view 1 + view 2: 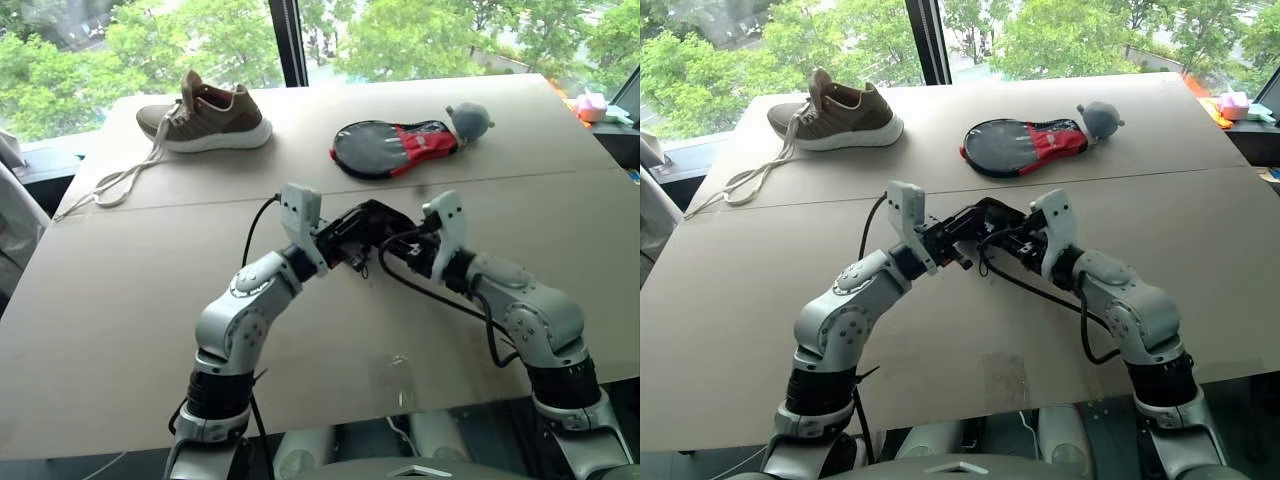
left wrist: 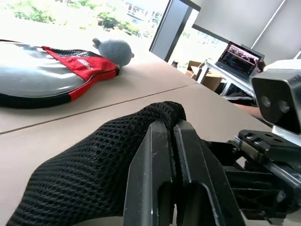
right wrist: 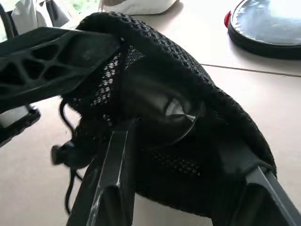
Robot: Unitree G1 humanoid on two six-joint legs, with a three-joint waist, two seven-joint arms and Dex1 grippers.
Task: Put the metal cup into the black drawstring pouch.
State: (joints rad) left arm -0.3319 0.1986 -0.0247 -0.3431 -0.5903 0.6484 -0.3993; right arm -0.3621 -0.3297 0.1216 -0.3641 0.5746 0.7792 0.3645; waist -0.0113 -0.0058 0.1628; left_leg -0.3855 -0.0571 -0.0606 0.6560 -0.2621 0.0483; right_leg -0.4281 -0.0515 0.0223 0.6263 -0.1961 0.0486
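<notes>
**A:** What do I have from the head cameras?

**B:** Both arms meet over the middle of the surface. The pouch hangs between them, off the board. The left end effector comes in from one side, the right end effector from the other. Behind them I see a shoe with its laces trailing, and a grey-and-red case with a small grey plush at its end.

**A:** Can I tell the grips from up there?

**B:** Not well; it is all black on black. The wrist views help. On the left wrist, the two fingers are pressed together, pinching a fold of the pouch's mesh at its top edge. That view also gives me the case lying flat beyond and a laptop on a desk far off.

**A:** And the right?

**B:** On the right wrist view its fingers stand spread, one on each side of the pouch; whether they touch the fabric I cannot tell. I look straight into the mouth there, with the left finger holding the rim up.

**A:** Where is the cup?

**B:** Inside the pouch. The right wrist view shows the cup as a shiny rounded shape deep in the mesh; the head views hide it.
</notes>
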